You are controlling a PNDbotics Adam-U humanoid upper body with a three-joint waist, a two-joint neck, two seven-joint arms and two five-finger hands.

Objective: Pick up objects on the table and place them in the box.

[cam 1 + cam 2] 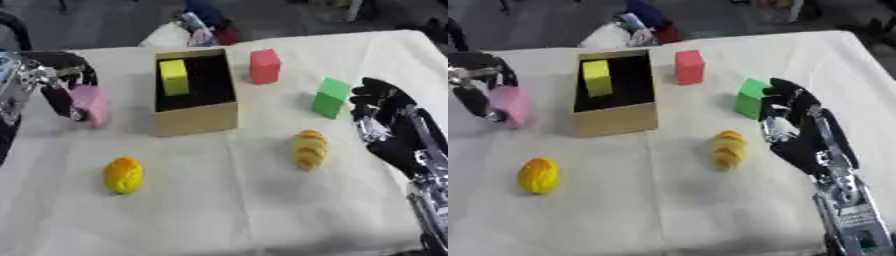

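A tan cardboard box (pixel 198 118) stands open at the table's middle back, with a yellow block (pixel 174 77) inside it. My left hand (pixel 63 82) is at the left, fingers curled round a pink object (pixel 92 104) just left of the box. My right hand (pixel 800 130) hangs open at the right, beside a green block (pixel 331 97). A red block (pixel 264 66) stands right of the box. A yellow-orange ridged object (pixel 309 148) lies in front of the green block. A yellow-orange rounded object (pixel 123 175) lies at the front left.
A cream cloth (pixel 227 210) covers the table, with open space at the front. Beyond the far edge lie white, blue and red things (pixel 197 30) that I cannot make out.
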